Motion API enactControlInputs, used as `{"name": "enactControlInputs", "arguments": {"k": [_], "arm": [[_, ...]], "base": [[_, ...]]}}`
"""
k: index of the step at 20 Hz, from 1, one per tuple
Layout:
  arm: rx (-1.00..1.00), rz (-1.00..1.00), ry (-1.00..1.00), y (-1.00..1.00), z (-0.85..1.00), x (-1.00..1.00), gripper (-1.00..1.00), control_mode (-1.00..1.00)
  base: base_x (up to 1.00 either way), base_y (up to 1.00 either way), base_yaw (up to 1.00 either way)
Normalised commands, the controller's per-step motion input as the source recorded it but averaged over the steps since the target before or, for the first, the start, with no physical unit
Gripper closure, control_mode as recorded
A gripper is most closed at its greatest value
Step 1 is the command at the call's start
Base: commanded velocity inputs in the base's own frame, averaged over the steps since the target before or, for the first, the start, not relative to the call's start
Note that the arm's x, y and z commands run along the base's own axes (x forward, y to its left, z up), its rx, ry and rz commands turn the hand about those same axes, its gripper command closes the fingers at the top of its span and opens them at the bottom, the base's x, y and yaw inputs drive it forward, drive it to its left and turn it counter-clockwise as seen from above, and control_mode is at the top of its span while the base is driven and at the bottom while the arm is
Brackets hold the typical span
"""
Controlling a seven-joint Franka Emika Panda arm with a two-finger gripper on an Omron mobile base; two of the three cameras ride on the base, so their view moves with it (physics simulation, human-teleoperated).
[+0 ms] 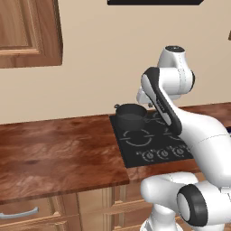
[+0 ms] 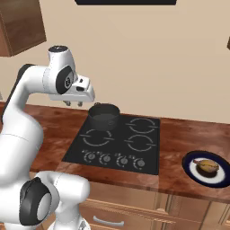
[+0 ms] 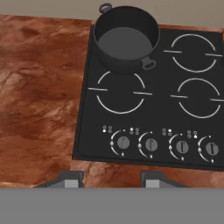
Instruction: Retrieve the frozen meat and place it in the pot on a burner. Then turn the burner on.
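one pot [image 3: 126, 39] beyond tool [image 3: 111, 179]

Claw [image 2: 74, 103] hangs above the counter [image 1: 58, 153], up over the cooktop's [image 3: 157, 109] near-left corner, nothing between its tips. Pot [image 3: 126, 38] sits ahead of the claw, slightly right, on the far-left burner. Near-left burner ring [image 3: 120, 92] lies btwn claw and pot. Two more rings further right of the claw, one far, one near. Row of four knobs [image 3: 166, 145] runs along the cooktop's near edge, just ahead of the tips, stretching right. Plate [image 2: 207, 168] w/ the frozen meat [image 2: 206, 165] on it rests on the counter well right of the claw, past the cooktop. Wall cabinet [image 1: 28, 31] up to the left.
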Motion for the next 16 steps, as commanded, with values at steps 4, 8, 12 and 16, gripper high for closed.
{"name": "enactControlInputs", "arguments": {"k": [4,8,12,16], "arm": [[0.0,0.0,0.0,0.0,0.0,0.0,-1.0,-1.0],[0.0,-0.05,0.0,-0.29,-0.02,-0.1,-1.0,-1.0],[0.0,-0.17,0.01,-0.86,-0.06,-0.05,-1.0,-1.0],[0.0,-0.22,0.06,-1.0,0.0,-0.01,-1.0,-1.0]], "base": [[0.0,0.0,0.0],[0.0,0.0,0.0],[0.0,0.0,0.0],[0.0,0.0,0.0]]}}
